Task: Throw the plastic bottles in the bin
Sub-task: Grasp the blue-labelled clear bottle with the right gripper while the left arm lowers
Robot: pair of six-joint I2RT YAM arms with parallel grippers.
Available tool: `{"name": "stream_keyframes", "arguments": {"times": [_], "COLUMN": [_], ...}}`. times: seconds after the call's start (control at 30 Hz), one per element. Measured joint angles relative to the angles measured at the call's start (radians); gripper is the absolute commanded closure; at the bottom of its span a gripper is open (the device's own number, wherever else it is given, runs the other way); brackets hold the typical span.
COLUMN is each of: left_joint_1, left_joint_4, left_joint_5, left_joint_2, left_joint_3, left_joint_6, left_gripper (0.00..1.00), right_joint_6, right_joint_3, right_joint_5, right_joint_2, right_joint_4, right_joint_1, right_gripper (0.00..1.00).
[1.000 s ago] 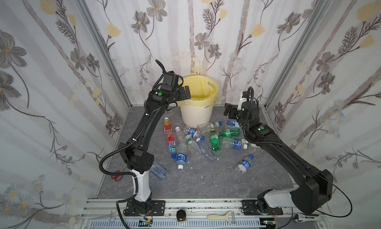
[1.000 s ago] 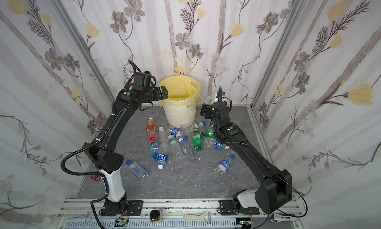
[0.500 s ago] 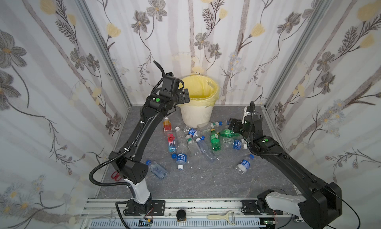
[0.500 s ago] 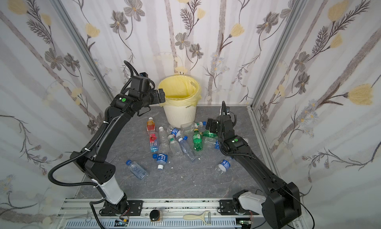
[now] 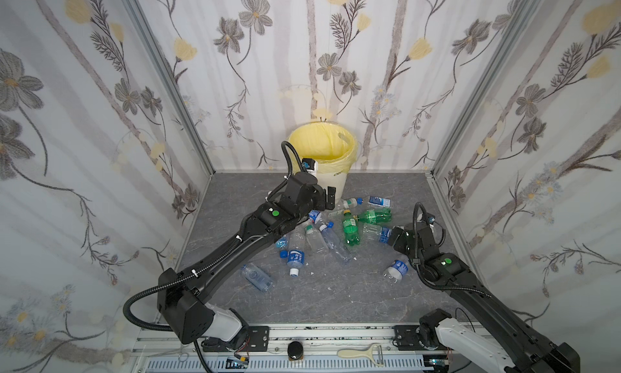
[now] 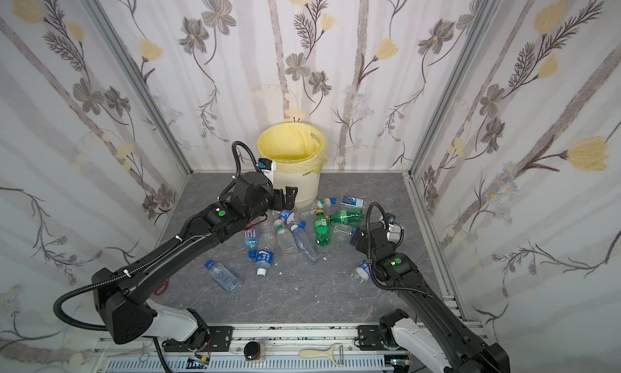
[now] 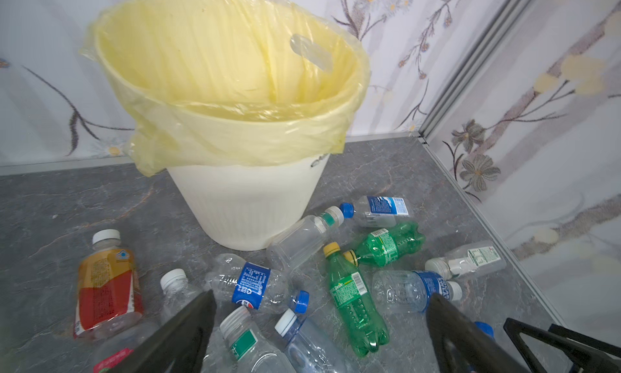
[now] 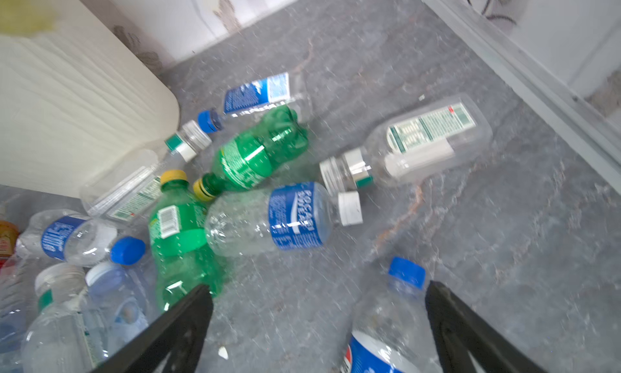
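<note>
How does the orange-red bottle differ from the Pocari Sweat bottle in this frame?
The orange-red bottle is mostly covered by its orange and red label; the Pocari Sweat bottle is clear with one blue band near its neck. The Pocari Sweat bottle lies against a green Sprite bottle; the orange-red bottle lies well clear of it. Both have white caps and lie on their sides outside the bin.

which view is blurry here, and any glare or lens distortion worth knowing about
Right wrist view: motion-smeared all over, Pocari Sweat bottle lettering soft, white glints on a green bottle. Left wrist view: sharp, Sprite bottle label legible, bin crisp. Both top views: in focus, soft even light, only faint shadows; wide-angle look, corner posts splaying outward toward the top.
</note>
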Motion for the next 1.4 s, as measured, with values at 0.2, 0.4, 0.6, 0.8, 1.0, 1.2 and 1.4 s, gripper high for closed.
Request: {"name": "stream_keyframes", "arguments": {"times": [0.2, 0.4, 0.6, 0.8, 1.0, 1.2, 1.4], "left_joint_1": [-0.12, -0.175, -0.178, -0.179, -0.177, -0.173, -0.137], "left_joint_4": [0.129, 0.191, 0.212, 0.231, 0.236, 0.234, 0.232], "left_joint_5": [-0.102, -0.208, -0.276, -0.393, -0.397, -0.274, -0.127], "left_joint_2": [0.006, 0.047, 0.084, 0.115, 0.121, 0.102, 0.092], "left_joint_3": [-0.131, -0.142, -0.137, -0.109, -0.097, -0.098, -0.103], "left_joint_6": [0.099, 0.157, 0.193, 0.174, 0.156, 0.114, 0.033], "left_gripper": [0.0, 0.0, 0.0, 0.0, 0.0, 0.0, 0.0], "right_joint_6": [0.131, 0.193, 0.222, 0.255, 0.278, 0.298, 0.304], "right_joint_3": [-0.183, -0.247, -0.272, -0.318, -0.331, -0.343, -0.343], "right_joint_5": [-0.052, -0.105, -0.132, -0.146, -0.148, -0.146, -0.146], "right_joint_2": [-0.116, -0.071, -0.034, -0.035, -0.007, 0.011, 0.012], "right_joint_4": [-0.009, 0.006, 0.042, 0.08, 0.108, 0.145, 0.158], "right_joint_1": [0.0, 0.003, 0.026, 0.053, 0.079, 0.11, 0.12], "right_gripper": [0.0, 0.0, 0.04, 0.12, 0.14, 0.27, 0.37]}}
